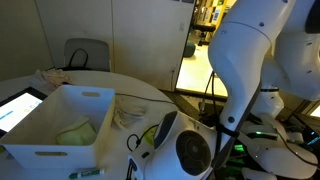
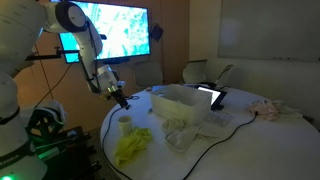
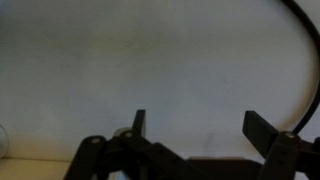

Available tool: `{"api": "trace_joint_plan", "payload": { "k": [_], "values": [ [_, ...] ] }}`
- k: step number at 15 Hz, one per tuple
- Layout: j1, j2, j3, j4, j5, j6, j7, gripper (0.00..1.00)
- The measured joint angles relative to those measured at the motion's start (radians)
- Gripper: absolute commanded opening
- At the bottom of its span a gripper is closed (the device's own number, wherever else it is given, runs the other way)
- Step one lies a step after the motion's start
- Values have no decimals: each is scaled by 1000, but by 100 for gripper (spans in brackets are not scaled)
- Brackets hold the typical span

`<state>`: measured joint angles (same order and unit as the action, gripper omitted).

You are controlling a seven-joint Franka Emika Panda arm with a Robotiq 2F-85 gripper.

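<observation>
- The jaws are seen in the wrist view spread wide and released, with nothing between them. The pale table (image 3: pixel 150 70) is visible beyond them.
- A dark cable (image 3: pixel 305 45) is noted crossing the upper corner of the wrist view.
- In an exterior view the arm (image 2: pixel 88 50) is positioned over the table edge nearest the robot. The jaws are pointed downward and held clear of the surface.
- A small pale cup (image 2: pixel 125 122) is recorded standing upright on the table, directly below the jaws in that view. It is near them but apart, and no contact is observed. Its material is too small to be told.
- The cup cannot be identified with confidence in the wrist view.
- A crumpled yellow-green cloth (image 2: pixel 133 146) is found just beside the cup, toward the table edge. A white cloth (image 2: pixel 180 135) is noted further in.
- A white bin (image 2: pixel 180 103) is seen in both exterior views (image 1: pixel 50 150), well apart from the jaws.
- Handling, as judged:
  - The cup is expected to be light, thin-walled and easily tipped or crushed.
  - A smooth wall may prove slippery.
- Point of hold, as judged:
  - The cup is best taken across its side wall, just below the rim.
  - The jaws should be set to either side of it and closed gently.
</observation>
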<state>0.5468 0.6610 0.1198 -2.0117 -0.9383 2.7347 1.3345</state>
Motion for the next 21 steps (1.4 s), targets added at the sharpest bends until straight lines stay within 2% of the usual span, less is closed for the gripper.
{"api": "trace_joint_plan", "payload": {
  "k": [9,21],
  "values": [
    [-7,115,-111,119,0,127,-2,100],
    [-17,271,-143,308,0,146,-46,100]
  ]
}}
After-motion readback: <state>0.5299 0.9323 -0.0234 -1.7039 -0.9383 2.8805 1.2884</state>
